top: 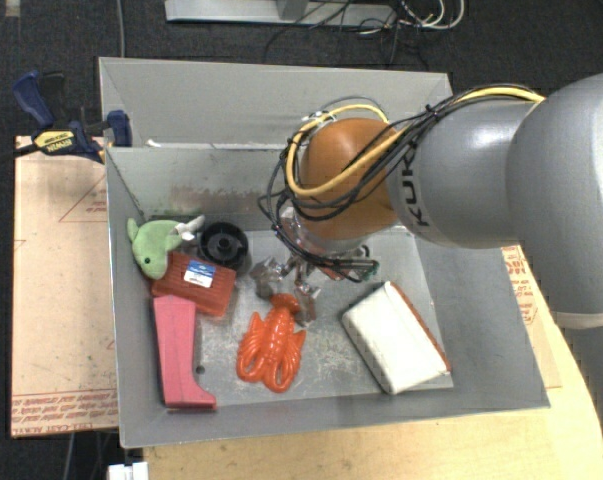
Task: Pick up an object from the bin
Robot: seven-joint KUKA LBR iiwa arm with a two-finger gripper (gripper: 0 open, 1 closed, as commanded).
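My gripper [286, 293] hangs in the middle of the bin under the arm's orange dome. Its fingers stand open, low over the top end of an orange rubbery toy [271, 350] with several legs. That toy lies on the bin floor just in front of the gripper, and its upper tip reaches up between the fingers. A white block with an orange edge [393, 338] lies to the right of the gripper. To its left, a black round ring [223, 243] rests near the back wall.
A green plush toy [153, 245] sits in the back left corner. A red-brown box with a blue and white label [195, 284] lies beside it, and a long pink block [178, 353] runs along the left wall. The arm covers the bin's right back part.
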